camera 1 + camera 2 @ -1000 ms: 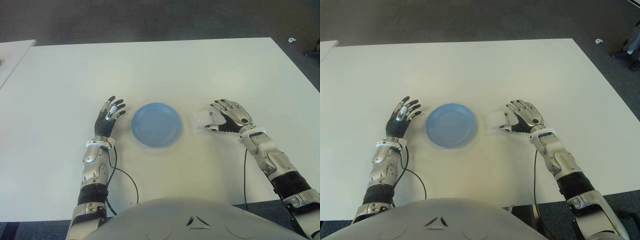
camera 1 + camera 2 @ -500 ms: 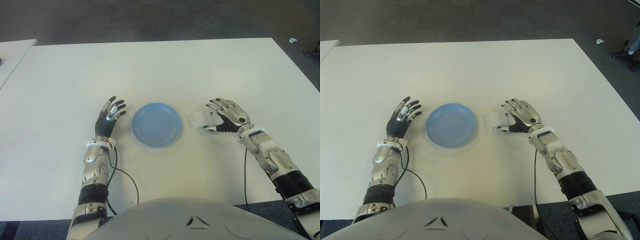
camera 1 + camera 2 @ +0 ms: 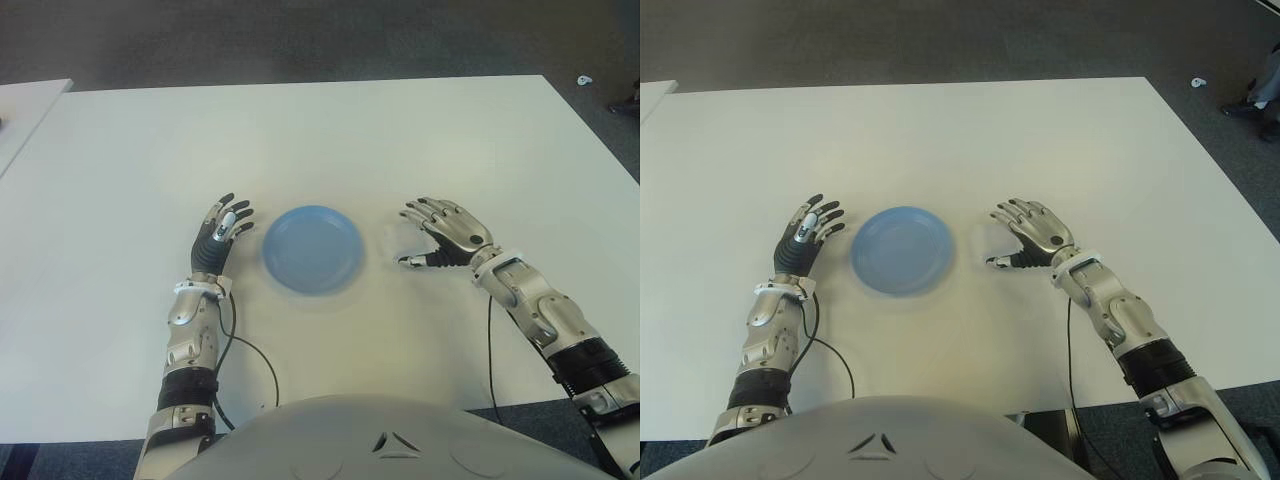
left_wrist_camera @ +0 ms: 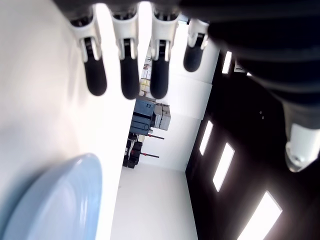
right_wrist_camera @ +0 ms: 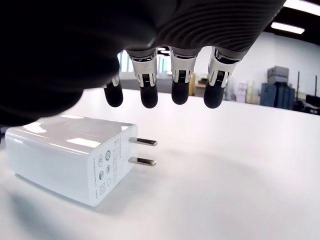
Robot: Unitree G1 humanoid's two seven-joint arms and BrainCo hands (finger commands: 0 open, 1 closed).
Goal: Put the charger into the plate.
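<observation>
White desk (image 3: 330, 140), carpet behind. Blue plate (image 3: 313, 248) sits centre, w/ nothing in it. Charger (image 5: 70, 156) lies flat on desk, prongs out, under right robot hand (image 3: 440, 232), whose fingers hang spread above it, not gripping, prob. poised for a grab from the side. Left robot hand (image 3: 218, 238) idle, fingers spread, left of plate.

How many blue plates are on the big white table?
1. The blue plate sits on the white table, between the left hand and the right hand, whose fingers hover over the charger.
</observation>
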